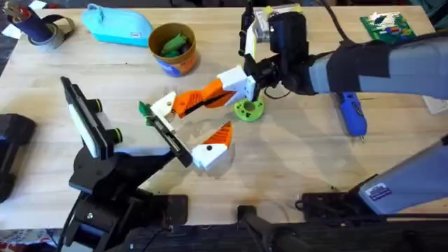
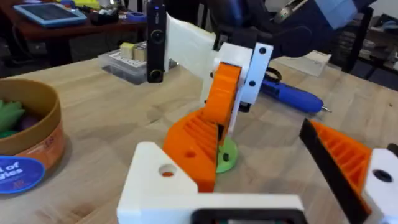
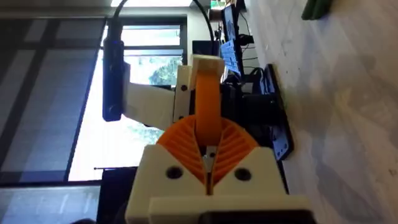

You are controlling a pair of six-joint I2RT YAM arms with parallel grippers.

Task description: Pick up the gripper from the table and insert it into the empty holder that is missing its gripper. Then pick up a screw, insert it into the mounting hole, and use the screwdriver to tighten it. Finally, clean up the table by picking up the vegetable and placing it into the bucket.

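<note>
Gripper part (image 1: 203,97), long orange finger, is off the table and angled over the middle of it, one end clamped by the right gripper (image 1: 253,82), orange tip pointing down-left at the holder (image 1: 164,105). Tip is touching or just beside the white holder block; cannot tell if it is seated. Holder sits at the end of a thin black bar (image 1: 171,139) running toward the left arm; whether the left gripper is open or closed cannot be told. Second white block with short orange wedge (image 1: 213,147) lies just below, near the bar. Small green round piece (image 1: 248,109) on the table right under the held part. Screwdriver (image 1: 352,112), blue, lies flat well to the right. Bucket (image 1: 172,47) stands upright at the back, green vegetable (image 1: 173,43) inside it, light-blue pouch (image 1: 117,24) just beside it on the left. Tape roll (image 1: 43,29) at the far left corner.
</note>
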